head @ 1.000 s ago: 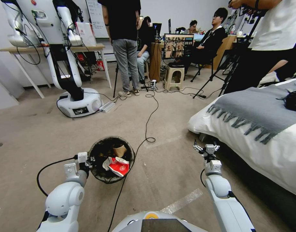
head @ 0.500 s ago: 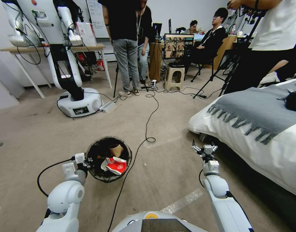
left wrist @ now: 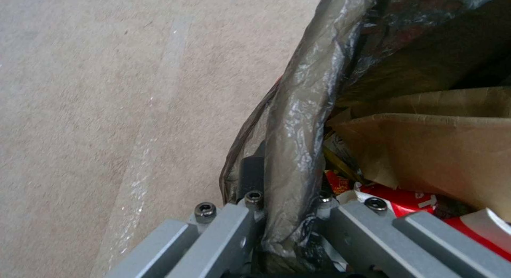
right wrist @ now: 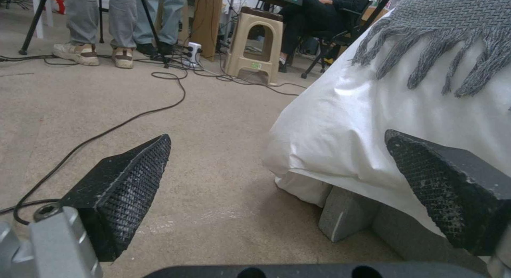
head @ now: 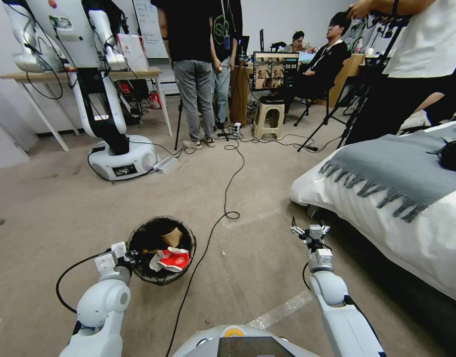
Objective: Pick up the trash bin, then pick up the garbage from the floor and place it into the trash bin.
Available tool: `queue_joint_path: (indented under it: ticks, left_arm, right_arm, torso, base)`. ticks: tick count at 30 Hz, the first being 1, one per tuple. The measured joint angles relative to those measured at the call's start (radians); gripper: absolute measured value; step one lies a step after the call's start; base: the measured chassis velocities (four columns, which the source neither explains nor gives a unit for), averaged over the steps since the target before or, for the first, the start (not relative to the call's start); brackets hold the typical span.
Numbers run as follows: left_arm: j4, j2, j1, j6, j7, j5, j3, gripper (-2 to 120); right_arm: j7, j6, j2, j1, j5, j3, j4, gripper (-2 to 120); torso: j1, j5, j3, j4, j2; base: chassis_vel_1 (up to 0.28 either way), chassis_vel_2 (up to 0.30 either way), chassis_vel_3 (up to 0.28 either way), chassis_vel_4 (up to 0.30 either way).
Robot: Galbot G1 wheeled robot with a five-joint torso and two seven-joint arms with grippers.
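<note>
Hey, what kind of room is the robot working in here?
Probably a robotics lab set up like a bedroom: a bed with a grey blanket, another robot, and a monitor.

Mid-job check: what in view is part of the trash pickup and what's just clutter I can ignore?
Job:
- trash bin, gripped at its rim by the left gripper
- garbage inside it: red-and-white packet, brown paper
- right gripper, open, empty, near the bed

Ignore:
- bed with grey blanket
- floor cable
- other robot
- stool
</note>
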Motion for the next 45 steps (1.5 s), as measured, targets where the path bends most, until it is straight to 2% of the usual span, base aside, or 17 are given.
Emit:
queue_joint_path:
  ticks: [7,10,12,14,19,21,26,28,32,34,36,38,39,41,42,43,45]
  left_arm:
    - [0.019,-0.001,-0.003,0.000,-0.010,0.001,-0.002,0]
    - [0.021,0.000,-0.003,0.000,-0.010,0.002,-0.004,6]
    - [0.027,0.002,-0.004,0.000,-0.008,0.004,-0.005,17]
    - [0.028,0.002,-0.003,0.000,-0.008,0.005,-0.004,21]
    - [0.022,-0.002,-0.003,0.000,-0.005,0.013,-0.002,39]
    - [-0.008,-0.002,0.001,0.000,0.003,0.038,-0.002,51]
    - [-0.092,0.000,0.008,0.000,0.020,0.083,-0.004,64]
    - [-0.169,0.005,0.015,-0.001,0.028,0.106,-0.005,76]
    - [-0.206,0.010,0.023,0.000,0.048,0.127,-0.005,85]
    - [-0.231,0.010,0.037,-0.008,0.076,0.179,0.000,96]
    - [-0.233,0.009,0.040,-0.022,0.086,0.199,0.002,98]
    - [-0.235,0.001,0.056,-0.138,0.138,0.269,0.018,100]
    - [-0.235,0.001,0.056,-0.138,0.138,0.269,0.018,100]
    - [-0.198,-0.006,0.063,-0.324,0.189,0.326,0.033,100]
    - [-0.162,-0.014,0.067,-0.454,0.231,0.390,0.039,100]
    - [-0.162,-0.014,0.067,-0.454,0.231,0.390,0.039,100]
    - [-0.102,-0.037,0.079,-0.592,0.247,0.462,0.050,100]
  right_arm:
    - [0.001,0.000,0.004,-0.001,-0.006,-0.009,-0.002,100]
    - [0.002,0.000,0.007,-0.004,-0.009,-0.012,-0.002,100]
    - [0.002,0.000,0.008,-0.008,-0.010,-0.016,0.000,100]
    - [0.002,0.000,0.007,-0.008,-0.010,-0.016,0.001,100]
    - [0.002,0.000,0.004,-0.008,-0.010,-0.015,0.000,100]
    - [0.002,0.000,0.004,-0.009,-0.010,-0.014,0.000,100]
    - [0.004,0.000,0.005,-0.008,-0.010,-0.017,0.000,100]
    - [0.014,0.001,0.008,-0.006,-0.006,-0.023,0.001,100]
    - [0.018,0.007,0.010,-0.005,-0.003,-0.027,0.001,100]
    - [0.029,0.024,0.015,-0.006,0.001,-0.031,0.000,100]
    - [0.033,0.028,0.016,-0.007,0.002,-0.032,0.001,100]
    - [0.059,0.059,0.023,-0.012,0.002,-0.034,0.007,100]
    - [0.059,0.059,0.023,-0.012,0.002,-0.034,0.007,100]
    - [0.075,0.093,0.029,-0.013,0.002,-0.034,0.008,100]
    - [0.084,0.115,0.035,-0.016,0.002,-0.034,0.008,100]
    - [0.084,0.115,0.035,-0.016,0.002,-0.034,0.008,100]
    - [0.092,0.141,0.046,-0.030,0.002,-0.032,0.013,100]
  torso:
    - [0.000,0.0000,0.000,0.0001,0.000]
    - [0.000,0.0000,0.000,0.0001,0.000]
    - [0.000,0.0002,0.000,0.0000,0.000]
    - [0.000,0.0002,0.000,0.0002,0.000]
    - [0.000,0.0000,0.000,0.0001,0.000]
    - [0.000,0.0000,0.000,0.0002,0.000]
    - [0.000,0.0003,0.000,0.0001,0.000]
    - [0.000,0.0003,0.000,0.0000,0.000]
    - [0.000,0.0001,0.000,0.0001,0.000]
    - [0.000,0.0002,0.000,0.0002,0.000]
    - [0.000,0.0001,0.000,0.0002,0.000]
    - [0.000,0.0002,0.000,0.0003,0.000]
    - [0.000,0.0002,0.000,0.0003,0.000]
    - [0.000,-0.0002,0.000,0.0003,0.000]
    - [0.000,0.0002,0.000,-0.0001,0.000]
    - [0.000,0.0002,0.000,-0.0001,0.000]
    - [0.000,-0.0003,0.000,0.0001,0.000]
  base:
    - [0.000,0.000,0.000,0.000]
    - [0.000,0.000,0.000,0.000]
    - [0.000,0.000,0.000,0.000]
    - [0.000,0.000,0.000,0.000]
    - [0.000,0.000,0.000,0.000]
    - [0.000,0.000,0.000,0.000]
    - [0.000,0.000,0.000,0.000]
    - [0.000,0.000,0.000,0.000]
    - [0.000,0.000,0.000,0.000]
    - [0.000,0.000,0.000,0.000]
    - [0.000,0.000,0.000,0.000]
    - [0.000,0.000,0.000,0.000]
    - [0.000,0.000,0.000,0.000]
    - [0.000,0.000,0.000,0.000]
    - [0.000,0.000,0.000,0.000]
    - [0.000,0.000,0.000,0.000]
    - [0.000,0.000,0.000,0.000]
